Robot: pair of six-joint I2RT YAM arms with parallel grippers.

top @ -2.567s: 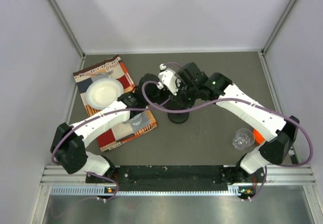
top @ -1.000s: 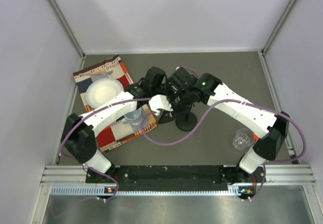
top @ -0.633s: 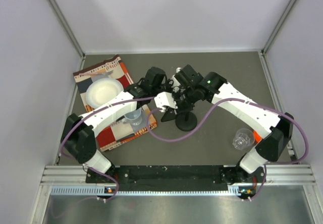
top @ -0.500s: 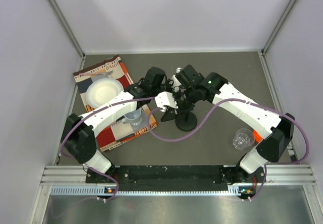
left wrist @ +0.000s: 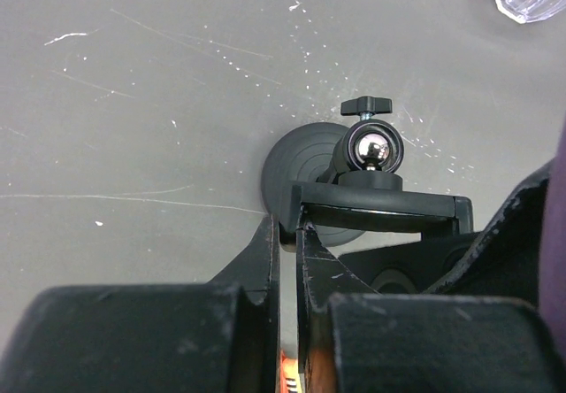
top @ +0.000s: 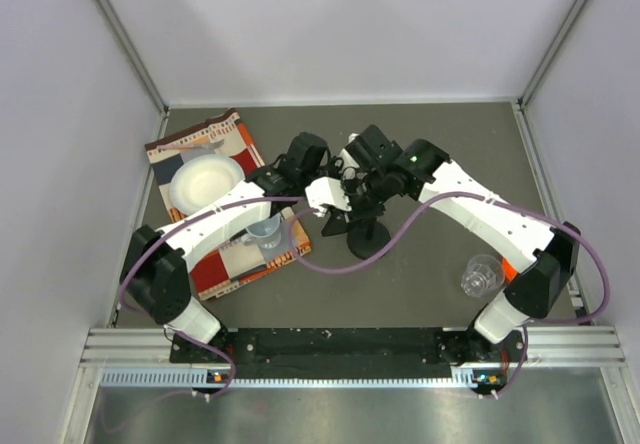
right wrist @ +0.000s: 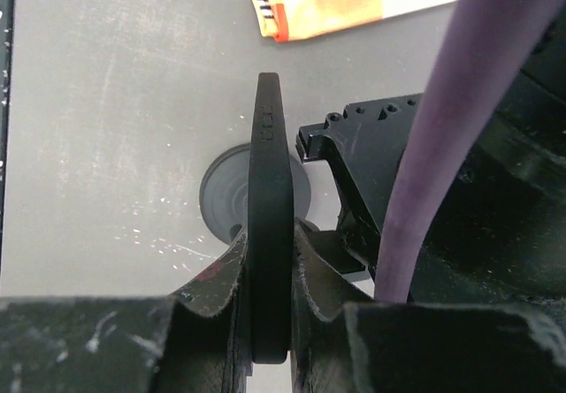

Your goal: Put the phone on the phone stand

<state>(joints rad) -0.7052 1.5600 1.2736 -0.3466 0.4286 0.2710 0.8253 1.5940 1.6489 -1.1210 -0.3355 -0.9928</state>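
Nearest, a clear cup stands well apart toward the desk's right edge. Mid-desk, the right gripper clamps the phone on edge, its thin side running out over the phone stand just below. The left gripper grips the left end of the bracket, crowding the slot. Farther left lies a checked cloth.

checked cloth off to my left, white bowl on it, clear cup on it too; another clear cup on my right
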